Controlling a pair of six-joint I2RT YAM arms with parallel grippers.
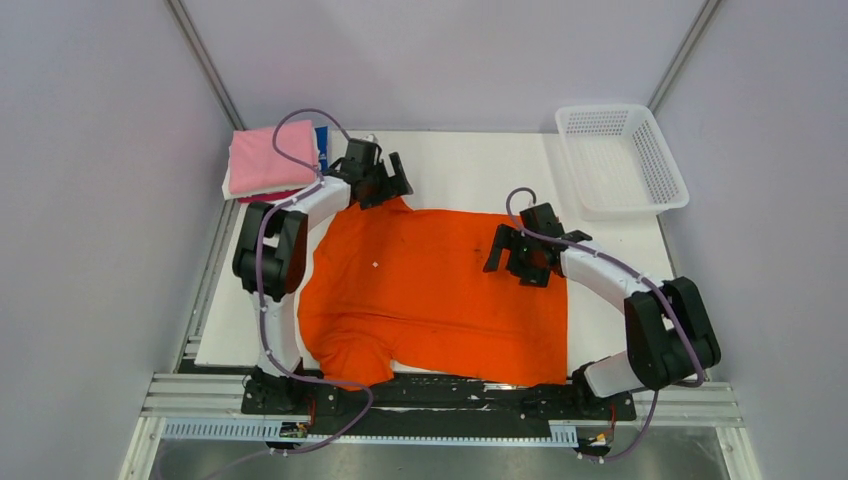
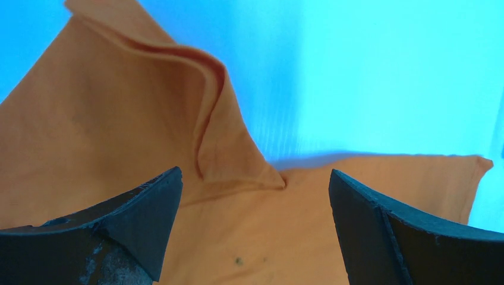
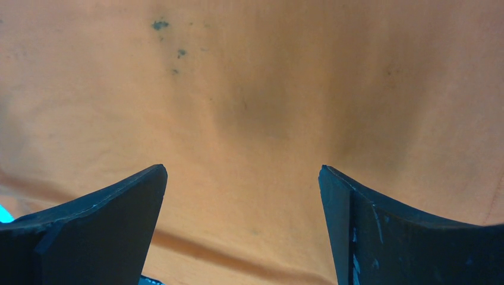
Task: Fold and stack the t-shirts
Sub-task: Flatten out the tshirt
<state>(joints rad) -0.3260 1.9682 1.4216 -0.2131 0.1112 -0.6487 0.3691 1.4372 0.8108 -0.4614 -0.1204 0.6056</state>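
Note:
A large orange t-shirt (image 1: 430,295) lies spread over the middle of the white table (image 1: 470,165), one sleeve hanging toward the front edge. My left gripper (image 1: 385,180) hovers open over its far left corner, where a sleeve (image 2: 226,136) is folded up. Dark specks (image 2: 239,260) show on the cloth between the fingers. My right gripper (image 1: 520,255) stands open above the shirt's right half, nothing between its fingers (image 3: 119,219); only orange cloth (image 3: 255,107) fills that view. A stack of folded t-shirts (image 1: 268,162), pink on top, sits at the far left corner.
A white plastic mesh basket (image 1: 620,160) stands at the far right corner of the table. Grey walls close in on both sides. Cables loop from both arms above the table.

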